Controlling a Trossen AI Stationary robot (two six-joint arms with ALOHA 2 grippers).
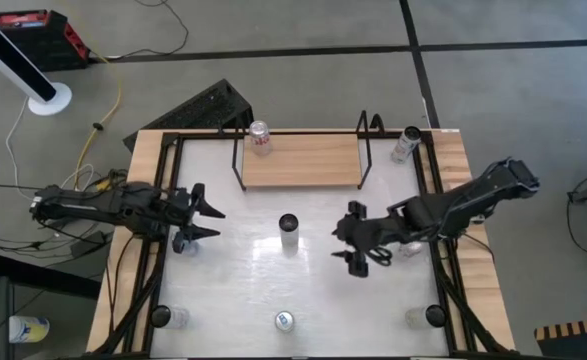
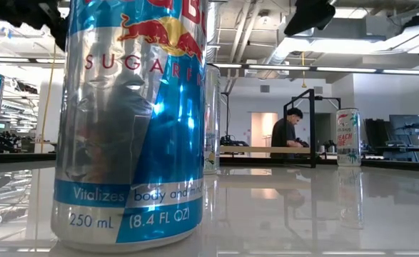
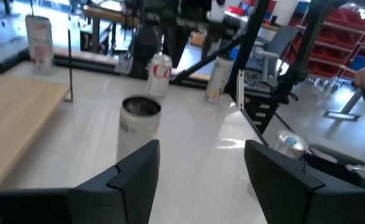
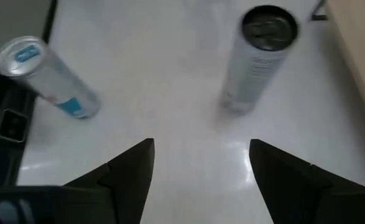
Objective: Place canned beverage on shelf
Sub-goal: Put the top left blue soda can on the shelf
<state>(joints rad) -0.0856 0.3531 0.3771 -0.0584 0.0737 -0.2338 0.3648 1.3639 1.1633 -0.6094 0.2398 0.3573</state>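
Shelf [image 1: 301, 160]: wood board in black wire frame, at the desk's far edge; holds one red-and-white can [image 1: 260, 137] at its left end.
Centre can [image 1: 289, 229]: upright on the white desk [image 1: 243, 290], between both arms, ungripped.
Other cans: blue-silver can [image 1: 284, 320] at the near edge; one [image 1: 405, 143] right of the shelf.
Left gripper [image 1: 209, 214]: fingers apart, empty, left of the centre can.
Right gripper [image 1: 349, 238]: fingers spread, empty, right of it.
Room: grey floor; a person [image 2: 286, 129] beyond the desk.
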